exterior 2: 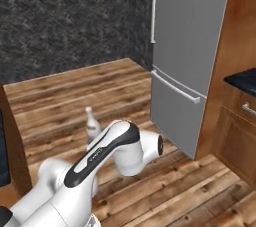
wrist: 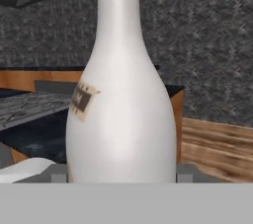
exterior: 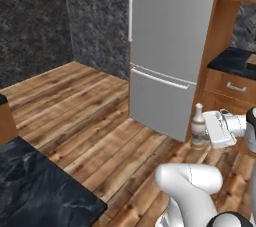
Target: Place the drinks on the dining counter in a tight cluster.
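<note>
In front of the tall grey fridge [exterior: 170,46], above the wood plank floor [exterior: 85,111], the gripper [exterior: 210,130] is carrying an upright slim bottle [exterior: 198,127] with a white neck and a small brown label, its fingers [wrist: 185,172] pinching the bottle's lower body from both sides. Wooden drawer fronts [exterior: 230,91] under a black top are standing just right of the fridge. A corner of black marble counter [exterior: 35,186] is lying at the lower left. The bottle's contents are hard to make out; in the right base view the arm [exterior 2: 112,153] is covering its base.
</note>
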### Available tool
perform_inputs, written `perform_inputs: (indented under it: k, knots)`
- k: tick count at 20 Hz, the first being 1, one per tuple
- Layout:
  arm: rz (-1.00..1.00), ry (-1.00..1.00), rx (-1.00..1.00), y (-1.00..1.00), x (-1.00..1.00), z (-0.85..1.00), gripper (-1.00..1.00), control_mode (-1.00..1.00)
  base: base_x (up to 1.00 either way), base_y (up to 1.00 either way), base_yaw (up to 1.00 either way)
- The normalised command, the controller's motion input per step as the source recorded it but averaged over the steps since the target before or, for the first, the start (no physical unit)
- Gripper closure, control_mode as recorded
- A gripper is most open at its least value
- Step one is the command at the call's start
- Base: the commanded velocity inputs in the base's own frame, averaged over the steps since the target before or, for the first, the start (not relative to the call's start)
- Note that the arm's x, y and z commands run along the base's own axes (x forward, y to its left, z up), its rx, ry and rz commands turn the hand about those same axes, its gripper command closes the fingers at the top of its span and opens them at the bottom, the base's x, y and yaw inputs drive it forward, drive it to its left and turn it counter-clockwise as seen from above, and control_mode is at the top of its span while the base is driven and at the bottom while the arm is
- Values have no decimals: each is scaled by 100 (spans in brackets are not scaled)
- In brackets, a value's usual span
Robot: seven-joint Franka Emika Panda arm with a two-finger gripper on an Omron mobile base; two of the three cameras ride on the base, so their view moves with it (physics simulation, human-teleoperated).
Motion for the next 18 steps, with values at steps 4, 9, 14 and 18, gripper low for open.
perform_inputs:
  k: [4, 9, 14, 18]
  knots:
    - [0, 0, 0, 0, 0, 0, 100, 100, 70, 0, 26]
    - [0, 0, 0, 0, 0, 0, 100, 100, 73, 0, 21]
    - [0, 0, 0, 0, 0, 0, 100, 100, 80, 0, 15]
    - [0, 0, 0, 0, 0, 0, 100, 100, 72, -9, 17]
